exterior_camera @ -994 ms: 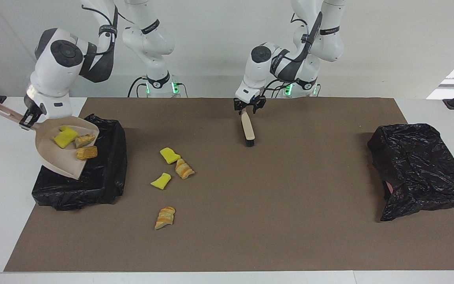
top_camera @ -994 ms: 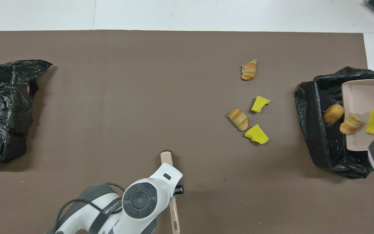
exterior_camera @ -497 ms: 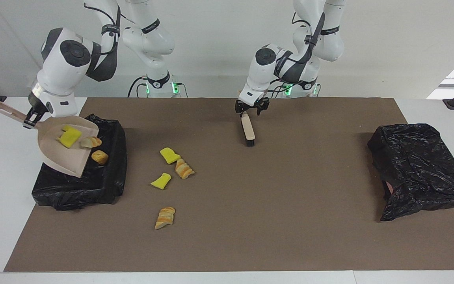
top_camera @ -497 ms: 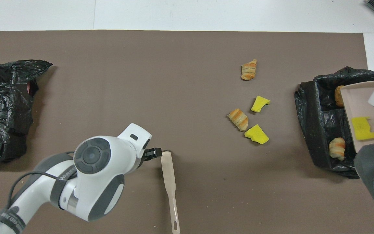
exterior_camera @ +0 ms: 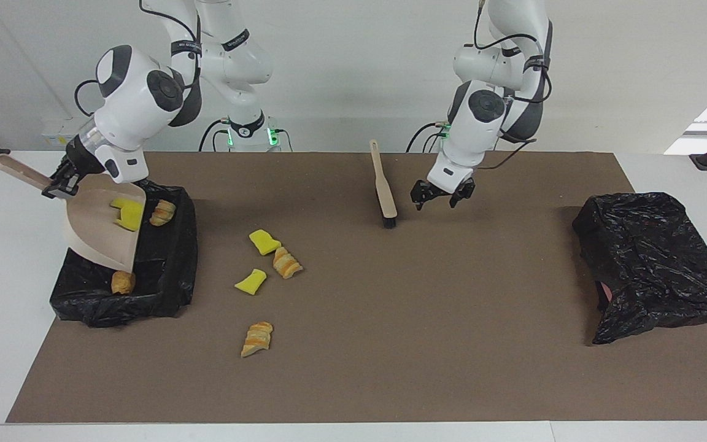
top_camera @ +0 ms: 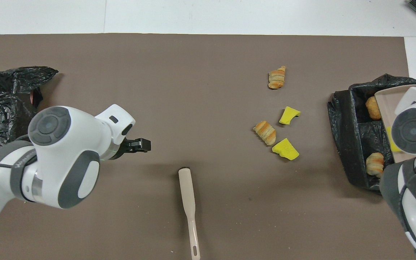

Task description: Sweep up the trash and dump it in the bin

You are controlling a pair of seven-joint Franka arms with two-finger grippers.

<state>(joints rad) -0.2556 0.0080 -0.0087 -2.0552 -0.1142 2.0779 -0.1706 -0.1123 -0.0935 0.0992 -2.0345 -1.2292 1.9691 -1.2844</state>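
Gripping the handle of a tilted beige plastic dustpan (exterior_camera: 99, 224), the right gripper (exterior_camera: 59, 184) holds it over a black-bagged bin (exterior_camera: 169, 270) at the right arm's end; one yellow foam chunk (exterior_camera: 127, 212) clings inside, two bread-like pieces (exterior_camera: 162, 212) lie in the bin. The left gripper (exterior_camera: 438, 197) hangs empty, fingers spread, beside a beige-handled brush (exterior_camera: 384, 193). Farther out, four scraps (exterior_camera: 266, 242) lie on the brown mat (exterior_camera: 427, 319).
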